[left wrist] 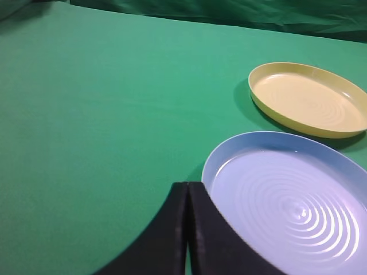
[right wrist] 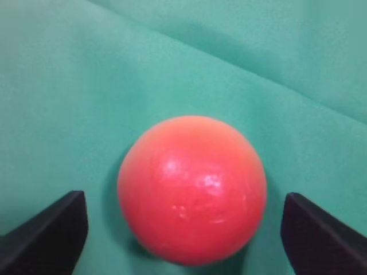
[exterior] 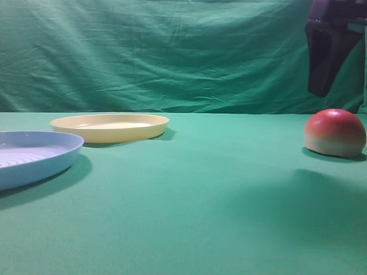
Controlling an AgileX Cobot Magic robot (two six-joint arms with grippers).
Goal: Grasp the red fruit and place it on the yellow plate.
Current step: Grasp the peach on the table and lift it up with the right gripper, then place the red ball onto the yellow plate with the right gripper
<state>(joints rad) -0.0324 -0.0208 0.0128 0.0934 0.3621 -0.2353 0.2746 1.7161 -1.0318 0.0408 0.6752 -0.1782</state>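
red fruit [right wrist: 192, 189] | between right gripper [right wrist: 186, 229] fingers (untouched) | jaws spread wide

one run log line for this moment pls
phase: pre-grasp | right gripper: open, above fruit | left gripper: shut, idle | fruit: on table | yellow plate: empty

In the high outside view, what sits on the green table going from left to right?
Blue plate → yellow plate → red fruit, with the dark right arm hanging just above the fruit.
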